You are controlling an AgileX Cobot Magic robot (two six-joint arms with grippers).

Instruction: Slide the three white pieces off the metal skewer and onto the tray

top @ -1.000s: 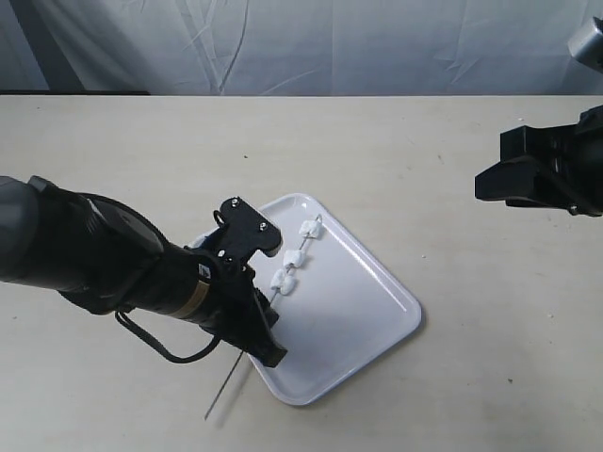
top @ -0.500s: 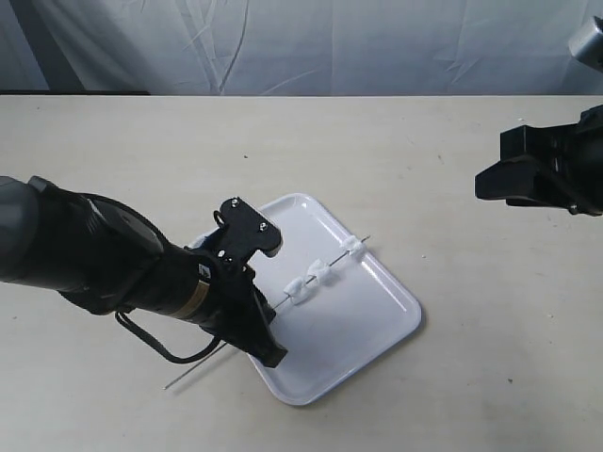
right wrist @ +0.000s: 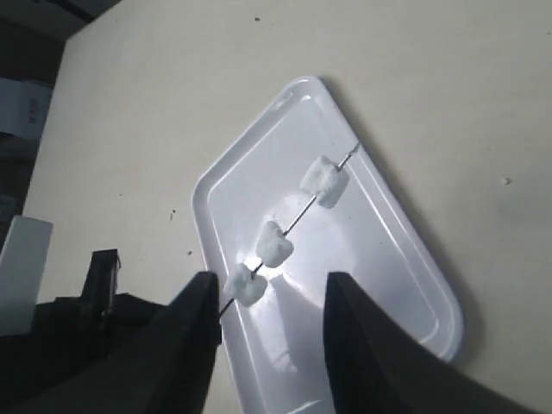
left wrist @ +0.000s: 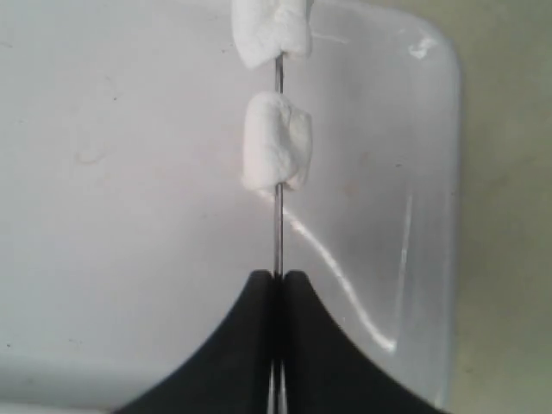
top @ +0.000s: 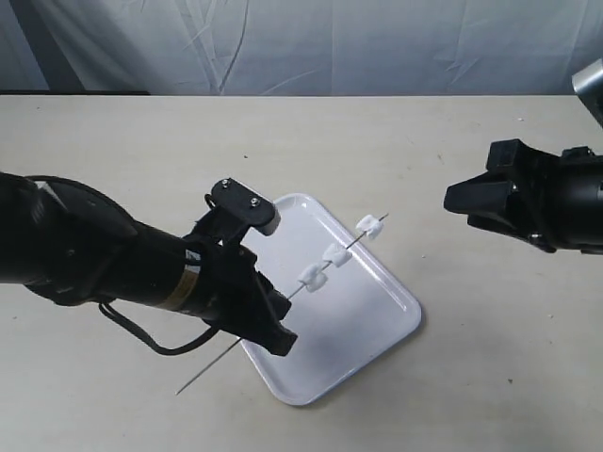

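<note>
Now: hold step, no stripping yet.
Left pincer (left wrist: 278,278): pinching the metal skewer (left wrist: 278,233), lower centre.
Three white pieces (top: 336,256): all threaded, centre; two over the tray (top: 377,325), the one nearest the tip, cannot tell.
Right pincer (top: 460,200): spread, empty, right edge, well apart.
Next: probably right pincer straddles skewer and pushes pieces off the tip.

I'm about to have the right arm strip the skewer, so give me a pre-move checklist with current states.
1. Left gripper shut on the metal skewer: ok.
2. All three white pieces threaded on it: ok.
3. Pieces over the tray: two ok; the one nearest the tip, cannot tell.
4. Right gripper open: ok.
5. Right gripper at the pieces: not ok, well clear of the skewer.
</note>
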